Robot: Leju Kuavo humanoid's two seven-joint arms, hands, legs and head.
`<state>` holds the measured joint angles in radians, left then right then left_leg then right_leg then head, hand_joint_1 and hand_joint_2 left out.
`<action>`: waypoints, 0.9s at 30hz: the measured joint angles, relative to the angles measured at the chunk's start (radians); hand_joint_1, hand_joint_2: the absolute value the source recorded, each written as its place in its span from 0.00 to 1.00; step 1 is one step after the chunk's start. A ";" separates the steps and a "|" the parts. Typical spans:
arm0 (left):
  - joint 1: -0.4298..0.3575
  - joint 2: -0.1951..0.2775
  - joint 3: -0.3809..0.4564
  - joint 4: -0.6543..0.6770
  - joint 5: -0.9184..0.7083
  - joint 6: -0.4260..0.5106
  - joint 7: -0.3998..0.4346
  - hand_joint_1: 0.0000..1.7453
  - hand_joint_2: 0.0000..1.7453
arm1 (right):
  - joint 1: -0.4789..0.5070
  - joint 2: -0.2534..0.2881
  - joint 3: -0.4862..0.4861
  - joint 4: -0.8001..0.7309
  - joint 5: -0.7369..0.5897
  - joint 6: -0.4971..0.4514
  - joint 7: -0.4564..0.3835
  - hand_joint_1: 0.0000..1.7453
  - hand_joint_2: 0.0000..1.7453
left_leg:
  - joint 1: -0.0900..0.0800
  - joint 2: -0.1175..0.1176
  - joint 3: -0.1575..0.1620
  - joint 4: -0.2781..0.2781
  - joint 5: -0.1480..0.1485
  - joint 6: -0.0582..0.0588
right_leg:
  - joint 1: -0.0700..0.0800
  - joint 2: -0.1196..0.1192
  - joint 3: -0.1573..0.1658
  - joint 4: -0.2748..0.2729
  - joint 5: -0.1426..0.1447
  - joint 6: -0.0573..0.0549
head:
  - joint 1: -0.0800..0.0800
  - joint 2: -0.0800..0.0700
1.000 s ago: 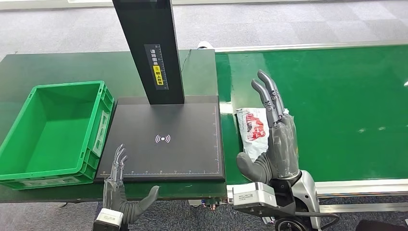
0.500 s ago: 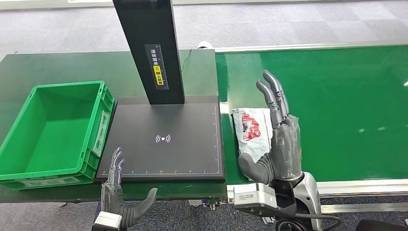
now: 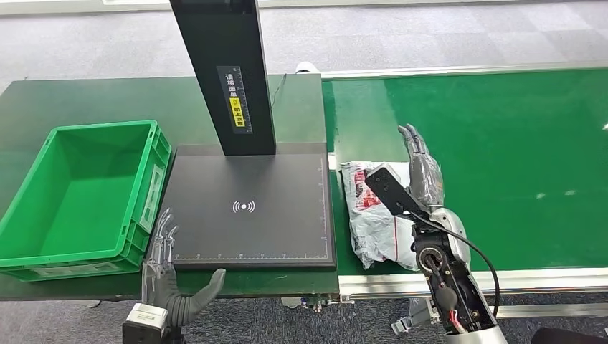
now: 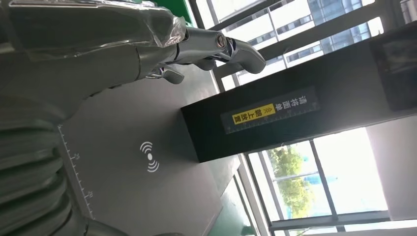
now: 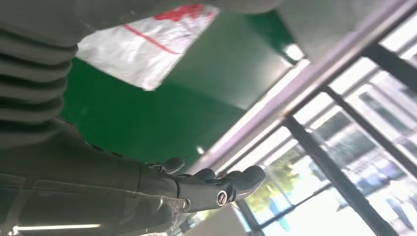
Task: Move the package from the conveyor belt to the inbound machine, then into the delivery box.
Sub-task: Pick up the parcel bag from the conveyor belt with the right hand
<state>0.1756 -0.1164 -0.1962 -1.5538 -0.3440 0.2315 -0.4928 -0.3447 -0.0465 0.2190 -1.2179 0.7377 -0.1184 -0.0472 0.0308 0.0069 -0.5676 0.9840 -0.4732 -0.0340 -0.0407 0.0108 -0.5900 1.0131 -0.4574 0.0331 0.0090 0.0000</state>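
From the head view, I am seeing the package (image 3: 374, 215), a white plastic bag with red print, lying on the green conveyor belt (image 3: 502, 143) close to its near edge, just beside the dark scanning plate of the inbound machine (image 3: 247, 208). My right hand (image 3: 423, 172) is sitting edge-on just to the right of the package, fingers stretched out straight and holding nothing; whether it is touching the bag I cannot tell. My left hand (image 3: 168, 279) is hovering at the near corner of the plate, fingers spread and thumb out to the side, gripping nothing. The green delivery box (image 3: 79, 193) is standing to the left of the machine.

In the left wrist view, I am looking past the left hand (image 4: 147, 44), its fingers loosely extended over the plate, toward the black column (image 4: 295, 103) with its yellow label.

In the right wrist view, the right hand (image 5: 162, 189) is extending its fingers above the belt (image 5: 187, 103), apart from the package (image 5: 147, 39).
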 joint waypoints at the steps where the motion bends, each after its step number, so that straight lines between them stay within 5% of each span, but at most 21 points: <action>1: -0.002 0.000 0.004 0.006 0.004 0.002 -0.008 0.00 1.00 | -0.008 -0.003 -0.007 0.042 0.016 0.008 0.007 0.00 1.00 | 0.000 0.000 0.000 0.000 0.000 0.000 | 0.000 0.000 0.000 0.000 0.000 0.000 | 0.000 0.000; 8: -0.029 0.011 0.018 0.053 0.026 0.019 -0.029 0.00 1.00 | -0.093 -0.031 -0.015 0.283 0.039 0.153 0.061 0.00 1.00 | 0.000 0.000 -0.002 0.000 0.000 0.000 | 0.000 0.000 -0.003 0.000 0.000 0.000 | 0.000 0.000; 20: -0.042 0.025 0.026 0.088 0.034 0.023 -0.031 0.00 1.00 | -0.156 -0.044 -0.013 0.438 0.041 0.191 0.072 0.00 1.00 | 0.000 0.000 -0.002 0.000 -0.001 0.000 | 0.000 0.000 -0.003 0.000 0.000 0.000 | 0.000 0.000; 27: -0.067 0.034 0.020 0.124 0.055 0.034 -0.050 0.00 1.00 | -0.230 -0.052 0.024 0.537 0.040 0.406 0.009 0.00 1.00 | 0.000 0.000 -0.002 0.000 0.000 0.000 | 0.000 0.000 -0.002 0.000 0.000 0.000 | 0.000 0.000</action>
<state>0.1084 -0.0829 -0.1766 -1.4302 -0.2893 0.2657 -0.5425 -0.5746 -0.0982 0.2432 -0.6810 0.7781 0.2877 -0.0378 0.0307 0.0071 -0.5697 0.9840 -0.4734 -0.0341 -0.0407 0.0108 -0.5925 1.0131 -0.4576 0.0329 0.0091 0.0000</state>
